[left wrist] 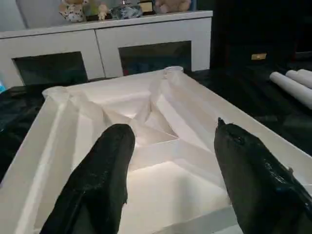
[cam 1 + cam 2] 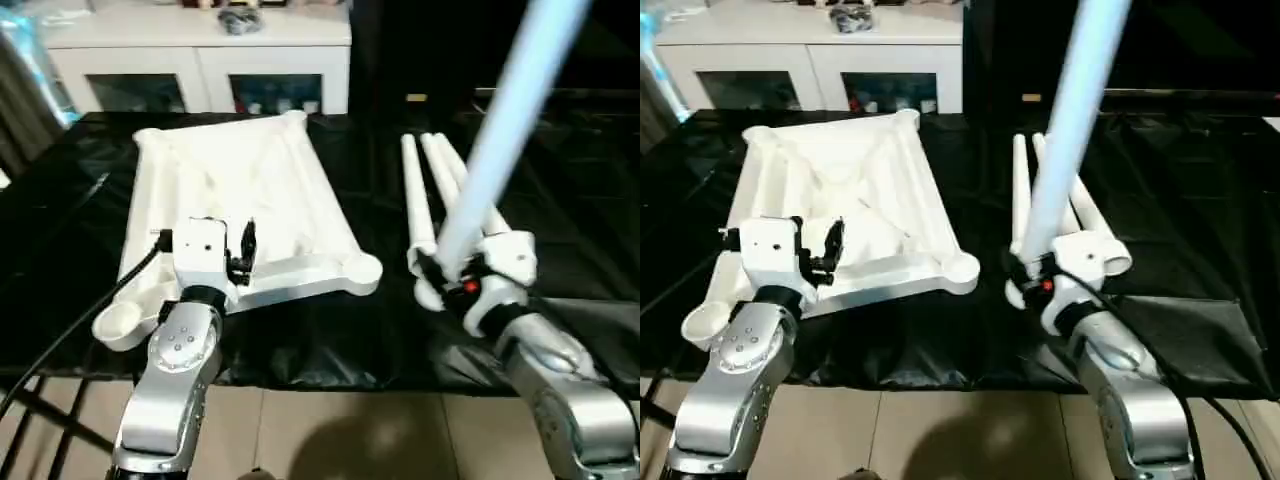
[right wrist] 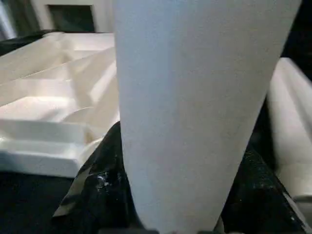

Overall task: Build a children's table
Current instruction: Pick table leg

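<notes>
Head-camera views, near to far. Lower left of frame: the left gripper (image 2: 243, 252) hovers over the near edge of the tabletop (image 2: 240, 180), its two black fingers (image 1: 97, 180) parted and holding nothing; the wrist view shows ribbed white plastic between them. Lower right of frame: the right gripper (image 2: 1025, 270) has its fingers closed around one white tubular leg (image 2: 1065, 120), gripped near its lower end and tilted steeply upward so that it runs to the top edge of the frame. Centre left: the white plastic tabletop lies underside up on the black-covered counter (image 2: 300, 350), ribs and rounded corner sockets exposed, one corner socket (image 2: 118, 322) reaching the near counter edge. Centre right: three further legs (image 2: 415, 200) lie side by side on the counter, behind and just beside the right gripper, apart from the tabletop. Top of frame: a white cabinet (image 2: 200, 65) with glass doors stands beyond the counter, small objects resting on its top.
</notes>
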